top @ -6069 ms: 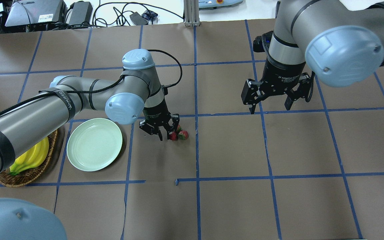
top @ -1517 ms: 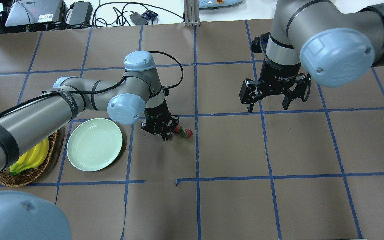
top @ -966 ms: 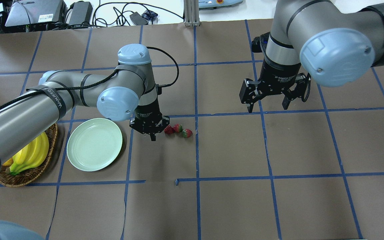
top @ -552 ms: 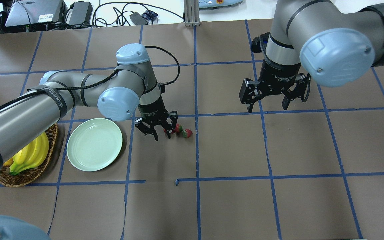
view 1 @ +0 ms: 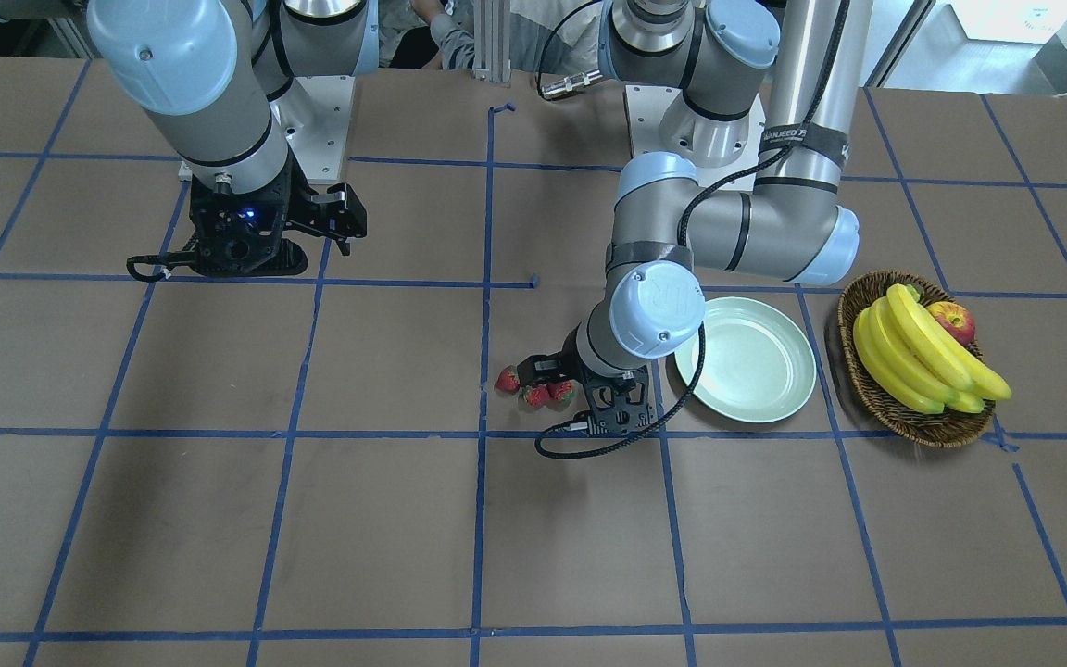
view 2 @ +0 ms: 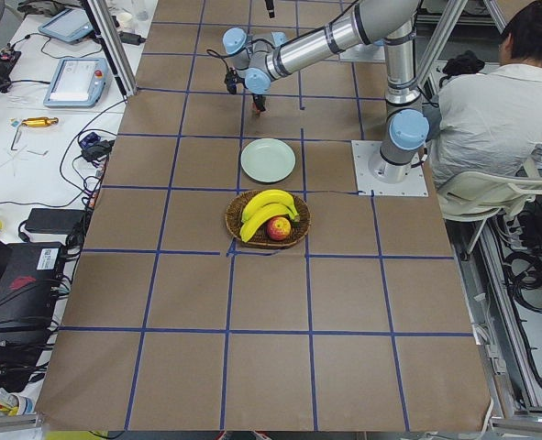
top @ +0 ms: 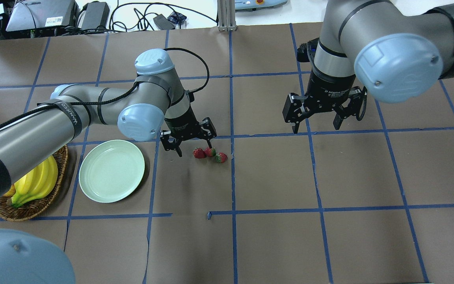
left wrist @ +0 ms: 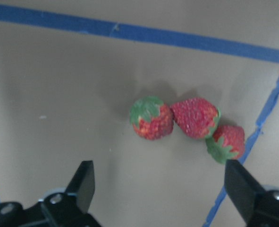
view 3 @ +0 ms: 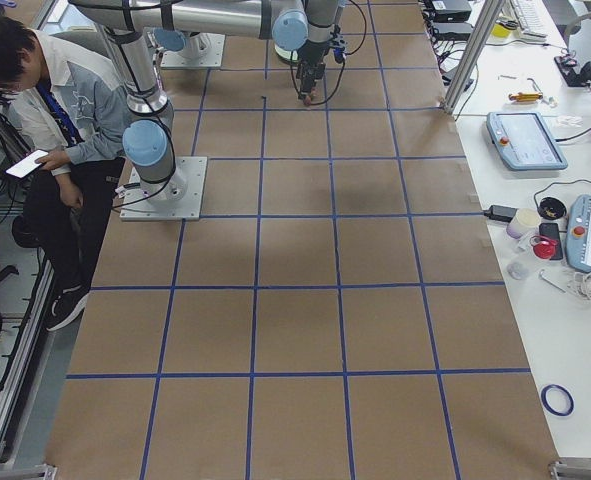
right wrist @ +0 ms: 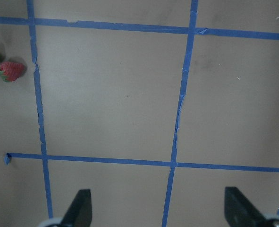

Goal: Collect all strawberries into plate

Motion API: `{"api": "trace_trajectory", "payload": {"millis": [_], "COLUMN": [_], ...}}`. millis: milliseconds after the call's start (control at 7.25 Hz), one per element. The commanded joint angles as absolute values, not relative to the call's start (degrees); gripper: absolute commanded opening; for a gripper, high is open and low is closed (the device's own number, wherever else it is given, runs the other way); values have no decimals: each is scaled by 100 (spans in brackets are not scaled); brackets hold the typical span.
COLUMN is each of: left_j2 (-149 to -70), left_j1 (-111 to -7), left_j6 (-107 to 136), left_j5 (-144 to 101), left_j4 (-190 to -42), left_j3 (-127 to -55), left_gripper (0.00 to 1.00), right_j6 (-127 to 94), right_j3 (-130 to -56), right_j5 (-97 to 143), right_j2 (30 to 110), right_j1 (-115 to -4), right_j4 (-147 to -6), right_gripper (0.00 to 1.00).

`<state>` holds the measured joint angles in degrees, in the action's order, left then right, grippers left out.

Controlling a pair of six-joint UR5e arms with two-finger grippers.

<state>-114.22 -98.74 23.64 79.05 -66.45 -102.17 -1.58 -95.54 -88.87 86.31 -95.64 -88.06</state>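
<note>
- Left gripper: fingers spread wide, empty, poised low over strawberries.
- Strawberries: three in touching row on table, near plate, on its side away from basket. None in plate.
- Judgement: wide opening suits straddling one berry. Tight row leaves little finger room, so berry nearest plate is easiest pick.
- Right gripper: spread, empty, parked well beyond strawberries from plate, clear of work.

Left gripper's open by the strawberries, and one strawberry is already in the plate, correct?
No: the plate is empty. The left gripper is open by the strawberries, but all three lie on the table, as the overhead exterior view shows.
</note>
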Motion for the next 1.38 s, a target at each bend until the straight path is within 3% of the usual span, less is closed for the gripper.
{"api": "trace_trajectory", "payload": {"millis": [0, 414, 1103, 1241], "left_j2": [-11443, -11496, -11592, -11671], "left_j1": [-9677, -9677, -9703, -9729], "left_j6": [3903, 5665, 6135, 6100], "left_j5": [7901, 7893, 7646, 7638], "left_j4": [-6496, -6451, -6082, -5995], "left_j3": [-10283, -10423, -10477, -10477], "left_gripper": [98, 98, 97, 89], "right_j6": [-158, -158, -158, -158], "right_j3": [-9554, -9554, -9554, -9554], "right_j5": [-8895, -8895, -8903, -8903], "right_j2": [8631, 8631, 8631, 8631], "right_j1": [-9571, -9580, -9589, -9589], "right_j4": [-8807, -8798, -8798, -8798], "right_gripper": [100, 100, 100, 100]}}
